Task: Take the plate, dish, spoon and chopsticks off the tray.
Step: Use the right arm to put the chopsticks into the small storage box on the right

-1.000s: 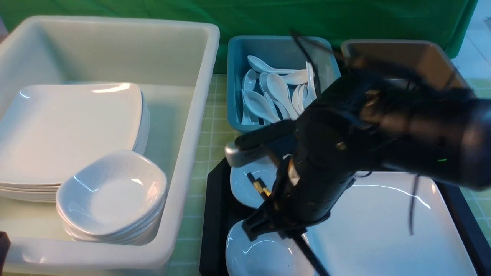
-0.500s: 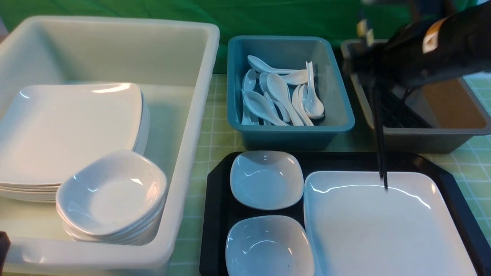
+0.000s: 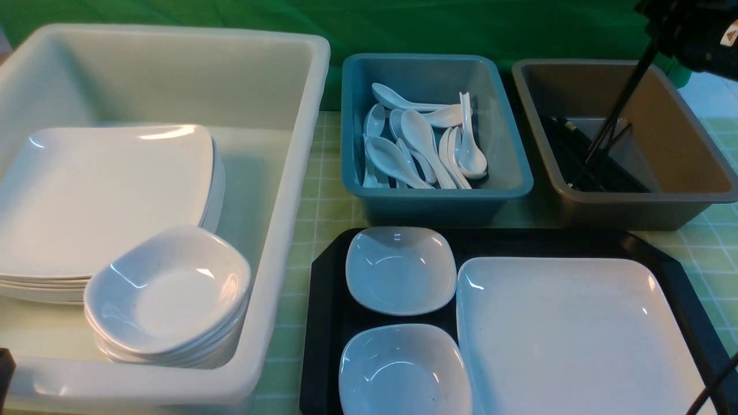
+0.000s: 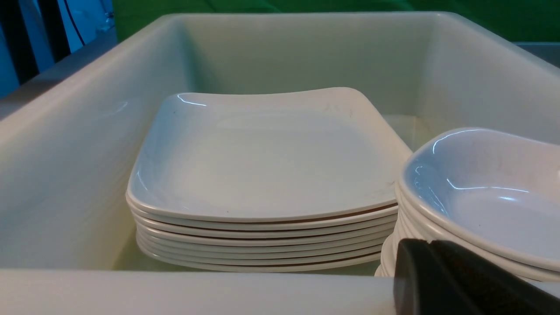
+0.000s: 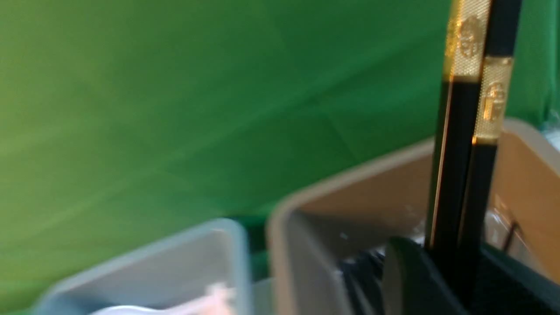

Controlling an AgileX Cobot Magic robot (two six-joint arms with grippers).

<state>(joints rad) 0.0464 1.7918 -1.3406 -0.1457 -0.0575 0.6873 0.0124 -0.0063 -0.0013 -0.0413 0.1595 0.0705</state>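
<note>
Front view: the right gripper (image 3: 663,29), at the upper right edge, is pinching the chopsticks (image 3: 620,104) by their thick ends. They are hanging slantwise, tips down inside the brown tub (image 3: 680,196), near other black sticks lying on its floor. The plate (image 3: 576,334) and two bowls (image 3: 400,271) are sitting on the tray (image 3: 323,323). No spoon is lying there, while spoons (image 3: 415,144) are piling up in the teal tub (image 3: 438,202). Left wrist view: the left gripper (image 4: 437,271), pressed together and empty, is hovering at the near wall of the white tub (image 4: 87,175), facing a plate stack (image 4: 262,175) and a bowl stack (image 4: 481,197). Right wrist view (blurred): the chopsticks (image 5: 463,175) are rising side by side from between the right gripper's (image 5: 455,288) jaws, gold bands uppermost, over the brown tub (image 5: 350,210). Hazards, as judged from this pose: the pair is being held at one end only, so one stick may be slipping ahead of the other. If released while this steep, the tips would be striking first and the sticks could be pivoting over the rim or bouncing out. Lowering further risks jamming the tips against the sticks below. A dark cable (image 3: 715,380) crossing the tray's near right corner could be catching the rim during later lifts.
</note>
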